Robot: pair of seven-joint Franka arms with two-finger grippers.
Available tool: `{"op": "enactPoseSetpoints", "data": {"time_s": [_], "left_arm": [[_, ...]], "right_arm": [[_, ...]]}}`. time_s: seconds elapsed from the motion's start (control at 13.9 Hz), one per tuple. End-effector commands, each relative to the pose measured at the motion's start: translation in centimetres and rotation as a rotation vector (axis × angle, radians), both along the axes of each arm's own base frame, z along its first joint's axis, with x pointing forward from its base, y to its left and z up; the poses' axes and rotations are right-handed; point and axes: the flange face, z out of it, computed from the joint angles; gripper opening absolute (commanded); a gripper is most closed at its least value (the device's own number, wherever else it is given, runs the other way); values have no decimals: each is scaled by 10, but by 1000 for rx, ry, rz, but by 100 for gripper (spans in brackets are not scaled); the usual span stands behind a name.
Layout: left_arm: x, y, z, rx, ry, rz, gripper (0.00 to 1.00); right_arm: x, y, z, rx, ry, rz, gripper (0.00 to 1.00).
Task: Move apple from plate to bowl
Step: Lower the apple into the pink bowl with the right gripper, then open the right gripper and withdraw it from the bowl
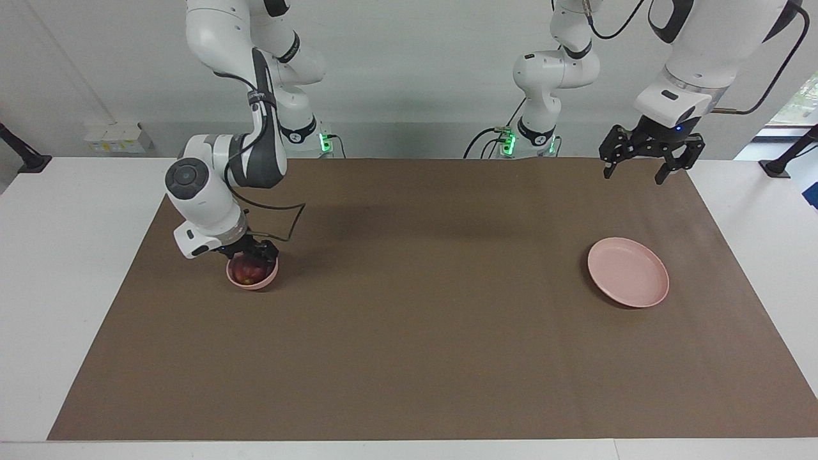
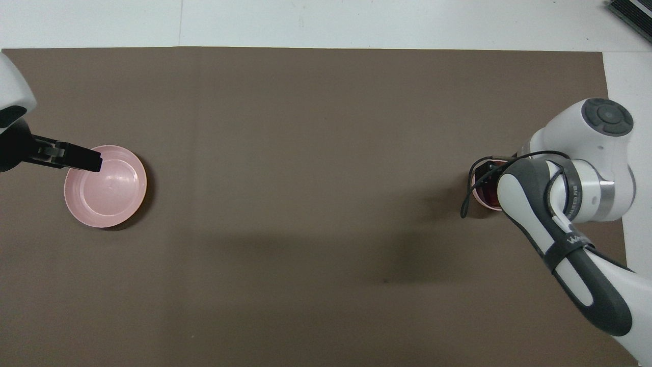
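Operator: State the step in hand.

Technician: Release over the bowl (image 1: 263,283). The apple (image 1: 246,272) lies inside the bowl, at nine o'clock on the brown mat (image 1: 409,332) in the facing view. The plate (image 1: 628,281) stands bare at three o'clock, well apart from it.

Operator: Condition of the right gripper (image 1: 254,251)?

Technician: It is down at the bowl's mouth, directly over the apple and close to it. Whether it pinches the fruit or has let go cannot be told from either view, as the wrist and the bowl wall hide the contact.

Operator: And the left gripper (image 1: 634,177)?

Technician: Spread wide, holding nothing. It hangs in the air at the plate's twelve o'clock in the facing view, and the arm waits.

Operator: Progress?

Technician: Judged nearly complete, since the apple is in its target vessel.

Operator: What does the next move call for?

Technician: Lift the right gripper straight up. The bowl is small and light, so any sideways drag at the rim could tip it or roll the apple out.
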Motion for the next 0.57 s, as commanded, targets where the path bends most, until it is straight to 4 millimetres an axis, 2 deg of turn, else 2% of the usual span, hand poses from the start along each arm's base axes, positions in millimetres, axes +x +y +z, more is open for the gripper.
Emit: {"op": "enactPoseSetpoints", "data": {"time_s": [0.0, 0.22, 0.5], "left_arm": [[-5, 3, 8, 11, 13, -12, 100], [-5, 2, 8, 9, 14, -13, 100], [-5, 2, 8, 4, 8, -11, 100]], "right_arm": [[-7, 1, 75, 6, -54, -1, 100], [-32, -2, 144, 1, -115, 30, 100], [-68, -3, 239, 9, -68, 36, 100]]}}
